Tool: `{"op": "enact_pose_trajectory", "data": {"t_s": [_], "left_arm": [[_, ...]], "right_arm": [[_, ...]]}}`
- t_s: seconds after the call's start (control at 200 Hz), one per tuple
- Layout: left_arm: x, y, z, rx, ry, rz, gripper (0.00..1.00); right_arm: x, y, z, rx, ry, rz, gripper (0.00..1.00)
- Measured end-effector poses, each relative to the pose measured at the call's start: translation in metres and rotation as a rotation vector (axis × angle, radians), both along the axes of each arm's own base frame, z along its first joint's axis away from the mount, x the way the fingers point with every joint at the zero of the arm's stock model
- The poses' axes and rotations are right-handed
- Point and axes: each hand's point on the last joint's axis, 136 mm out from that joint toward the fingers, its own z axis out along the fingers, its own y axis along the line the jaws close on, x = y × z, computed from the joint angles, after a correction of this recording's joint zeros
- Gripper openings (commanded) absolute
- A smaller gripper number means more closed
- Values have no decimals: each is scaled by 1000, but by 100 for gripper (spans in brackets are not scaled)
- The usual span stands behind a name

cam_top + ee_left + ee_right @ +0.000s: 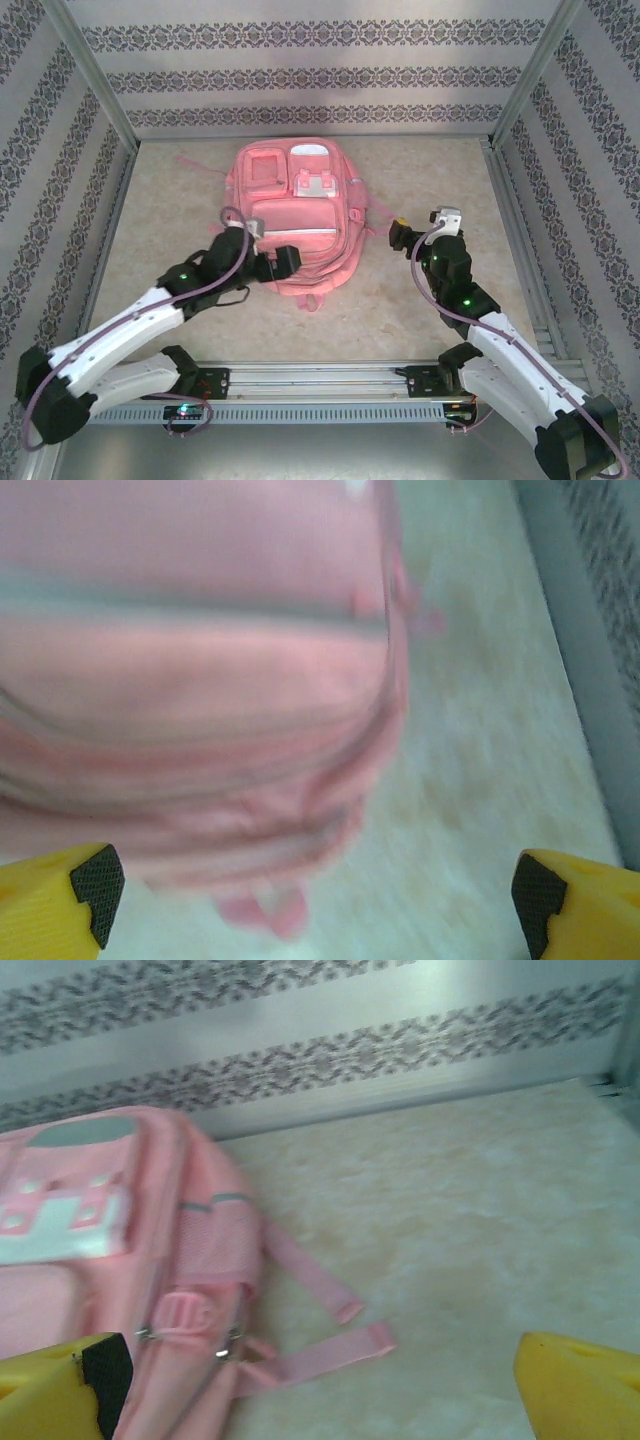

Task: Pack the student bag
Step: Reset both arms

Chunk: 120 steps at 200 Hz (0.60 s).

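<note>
We see the student bag point(296, 212) lying flat on the tabletop point(370, 320), mid-width and closer to its far edge. Our left gripper point(313, 885) hangs over the bag's near end, fingers spread wide and empty. Our right gripper point(320, 1370), fingers equally spread and empty, sits just beside the bag's right side, apart from it.

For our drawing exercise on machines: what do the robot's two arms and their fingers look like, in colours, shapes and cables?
Both the left arm and the right arm have white shells over black joints, each with a small green light and a mauve cable running along it. The fingers are yellow blocks with black pads.
</note>
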Motion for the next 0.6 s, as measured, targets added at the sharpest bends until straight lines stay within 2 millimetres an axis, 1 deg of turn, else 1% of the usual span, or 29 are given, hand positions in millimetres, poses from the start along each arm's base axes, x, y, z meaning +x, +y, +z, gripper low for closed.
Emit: {"op": "enact_pose_trajectory", "data": {"t_s": [0.03, 0.065, 0.095, 0.155, 0.205, 0.285, 0.335, 0.35, 0.375, 0.39, 0.45, 0.49, 0.53, 0.555, 0.6], "left_arm": [[6, 13, 12, 48, -94, 29, 100], [10, 29, 21, 101, -184, 65, 100], [14, 43, 22, 156, -261, 97, 100], [17, 68, 14, 273, -341, 153, 100], [22, 88, -3, 395, -362, 196, 100], [32, 116, -29, 551, -346, 249, 100], [38, 133, -46, 609, -332, 281, 100], [40, 141, -52, 628, -325, 297, 100], [41, 149, -60, 643, -321, 313, 100], [42, 158, -66, 656, -312, 334, 100], [43, 181, -88, 689, -279, 386, 100], [45, 195, -103, 710, -244, 414, 100], [48, 205, -115, 733, -206, 433, 100], [50, 209, -123, 744, -185, 434, 100], [56, 213, -130, 746, -178, 440, 100]], "right_arm": [[1, -3, -2, -26, -7, -13, 98], [2, -9, -7, -60, -10, -34, 98], [4, -13, -11, -91, -10, -52, 98], [10, -25, -23, -136, -1, -91, 98], [13, -40, -36, -156, 24, -132, 98], [13, -75, -60, -163, 63, -224, 98], [11, -93, -74, -159, 79, -269, 98], [10, -99, -80, -158, 89, -282, 98], [9, -106, -87, -156, 99, -296, 98], [9, -109, -93, -155, 110, -303, 98], [11, -116, -109, -145, 143, -301, 98], [14, -117, -116, -132, 154, -288, 98], [18, -117, -118, -117, 148, -272, 98], [22, -117, -118, -109, 136, -261, 98], [30, -115, -116, -97, 97, -238, 98]]}}
